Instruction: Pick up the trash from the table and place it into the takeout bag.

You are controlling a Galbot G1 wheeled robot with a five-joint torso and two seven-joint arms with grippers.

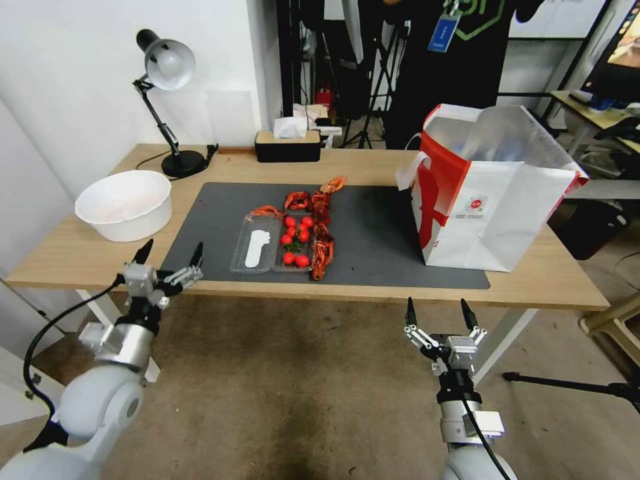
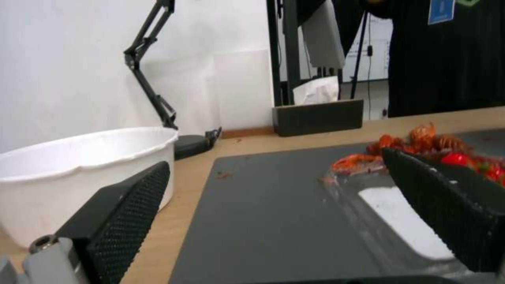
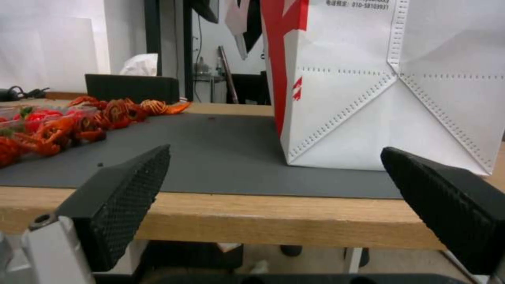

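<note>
On the dark mat (image 1: 380, 233) of the table (image 1: 80, 253), the trash I see is a row of red crayfish shells (image 1: 322, 227) (image 3: 94, 114) beside a clear plastic tray (image 1: 257, 243). The tray holds cherry tomatoes (image 1: 297, 237) and a white flat piece. The takeout bag (image 1: 493, 213) (image 3: 368, 98) stands upright and open on the mat's right end. My left gripper (image 1: 171, 248) (image 2: 274, 161) hovers open at the table's front left edge, near the tray. Below the front edge, facing the bag, my right gripper (image 1: 437, 305) (image 3: 274, 150) is open and empty.
A white round basin (image 1: 123, 203) (image 2: 63, 173) sits on the table's left end. A black desk lamp (image 1: 167, 100) and a black tissue box (image 1: 288, 143) stand along the back edge. A person in dark clothes stands behind the table.
</note>
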